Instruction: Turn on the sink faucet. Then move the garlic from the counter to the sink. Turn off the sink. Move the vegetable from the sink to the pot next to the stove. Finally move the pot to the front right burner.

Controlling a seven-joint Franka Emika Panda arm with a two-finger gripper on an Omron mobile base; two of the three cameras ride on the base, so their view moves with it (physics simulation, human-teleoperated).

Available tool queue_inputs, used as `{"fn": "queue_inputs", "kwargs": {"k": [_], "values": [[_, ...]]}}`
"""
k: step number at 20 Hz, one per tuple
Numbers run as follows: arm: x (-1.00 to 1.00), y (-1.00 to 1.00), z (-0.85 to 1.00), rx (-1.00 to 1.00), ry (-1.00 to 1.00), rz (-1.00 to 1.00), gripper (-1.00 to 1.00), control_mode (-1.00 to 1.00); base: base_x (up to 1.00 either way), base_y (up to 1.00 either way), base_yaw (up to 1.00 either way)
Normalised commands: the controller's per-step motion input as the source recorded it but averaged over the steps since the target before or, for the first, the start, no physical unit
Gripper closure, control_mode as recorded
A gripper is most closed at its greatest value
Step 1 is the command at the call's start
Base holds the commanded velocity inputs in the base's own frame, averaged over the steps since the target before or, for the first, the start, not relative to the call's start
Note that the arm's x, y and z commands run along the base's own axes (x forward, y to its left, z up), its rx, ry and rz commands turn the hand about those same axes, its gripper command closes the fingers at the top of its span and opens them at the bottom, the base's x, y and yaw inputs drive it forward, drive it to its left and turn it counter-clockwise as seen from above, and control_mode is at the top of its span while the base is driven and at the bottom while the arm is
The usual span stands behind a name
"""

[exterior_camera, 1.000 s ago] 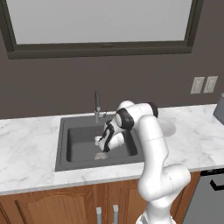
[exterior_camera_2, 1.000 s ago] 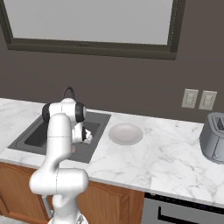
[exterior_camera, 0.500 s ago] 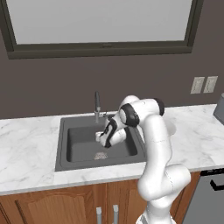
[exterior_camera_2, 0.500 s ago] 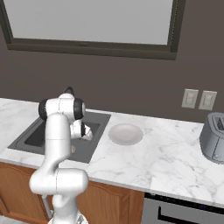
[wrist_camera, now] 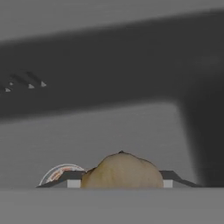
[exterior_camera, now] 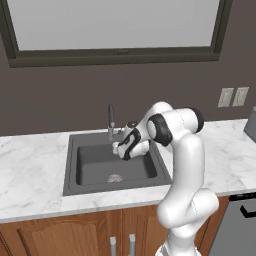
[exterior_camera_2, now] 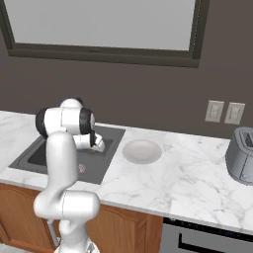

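Note:
My gripper (exterior_camera: 120,149) hangs inside the dark grey sink (exterior_camera: 70,167), above the basin floor and just below the faucet (exterior_camera: 111,120). It is shut on the garlic (wrist_camera: 121,171), a pale beige bulb held between the two dark fingertips (wrist_camera: 173,177). The round drain (wrist_camera: 59,171) lies beyond the bulb on the basin floor. From the right side the gripper (exterior_camera_2: 99,146) sits over the sink's (exterior_camera_2: 34,153) right half. White marble counter (exterior_camera: 30,165) surrounds the basin. The pot and the stove are out of view.
A round white plate (exterior_camera_2: 142,150) lies on the counter just right of the sink. A grey toaster (exterior_camera_2: 240,155) stands at the far right. Wall outlets (exterior_camera_2: 225,112) sit above the counter, and a window runs along the wall.
The hand has risen from low in the basin, up and back toward the faucet, with the garlic still in its grip.

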Motion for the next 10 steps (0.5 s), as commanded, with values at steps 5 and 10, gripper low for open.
{"fn": "queue_inputs", "kwargs": {"k": [5,10], "values": [[-0.35,-0.25,0.77,0.01,0.02,-0.02,1.0,-1.0,0.0,0.0,0.0],[-0.33,-0.24,0.84,0.0,0.04,-0.01,1.0,-1.0,0.0,0.0,0.0]]}}
